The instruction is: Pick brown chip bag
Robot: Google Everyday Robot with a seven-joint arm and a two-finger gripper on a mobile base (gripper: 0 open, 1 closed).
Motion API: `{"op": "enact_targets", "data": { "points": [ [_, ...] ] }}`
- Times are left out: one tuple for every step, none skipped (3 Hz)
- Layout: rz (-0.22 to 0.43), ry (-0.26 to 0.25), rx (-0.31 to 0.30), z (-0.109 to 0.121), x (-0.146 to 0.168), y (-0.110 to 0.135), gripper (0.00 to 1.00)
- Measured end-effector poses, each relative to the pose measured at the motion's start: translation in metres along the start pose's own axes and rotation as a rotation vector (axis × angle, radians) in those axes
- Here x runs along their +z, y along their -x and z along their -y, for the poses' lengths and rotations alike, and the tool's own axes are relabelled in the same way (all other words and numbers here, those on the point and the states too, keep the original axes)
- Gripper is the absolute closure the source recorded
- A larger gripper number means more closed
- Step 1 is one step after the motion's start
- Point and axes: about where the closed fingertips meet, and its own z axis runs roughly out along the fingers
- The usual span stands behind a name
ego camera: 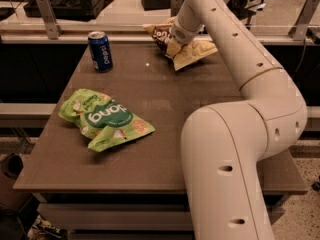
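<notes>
Gripper (pixel 171 43) is at far edge of counter (pixel 160 169), right of centre, down on the brown chip bag (pixel 189 53). Arm (pixel 235 149) rises big in the fg at right, bends at an elbow, then reaches back and left to that spot. Wrist covers the gripper's tip, so can't tell if jaws are clenched, released or grasping the bag.

Brown chip bag sits at the back of the counter, right under/against the gripper. Dark brown panel w/ pale print shows to the left of the wrist; cream-yellow end sticks out to the right and toward the camera, crumpled and tilted. Can't tell if the bag is flat on the surface or partly raised.

Other items:
- Green bag (pixel 104 119), bigger, white lettering, lies flat on the near-left part of the counter, well apart from the gripper.
- Blue can (pixel 100 51) stands upright at back left, well apart from both bags.

Behind the counter runs a pale ledge (pixel 75 31) w/ dark equipment on it.
</notes>
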Motion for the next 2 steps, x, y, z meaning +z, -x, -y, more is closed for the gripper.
{"op": "enact_targets", "data": {
  "points": [
    [0.048,-0.029,-0.008,0.012,-0.025,0.005,1.0],
    [0.093,-0.073,-0.006,0.027,-0.055,0.005,1.0]
  ]
}}
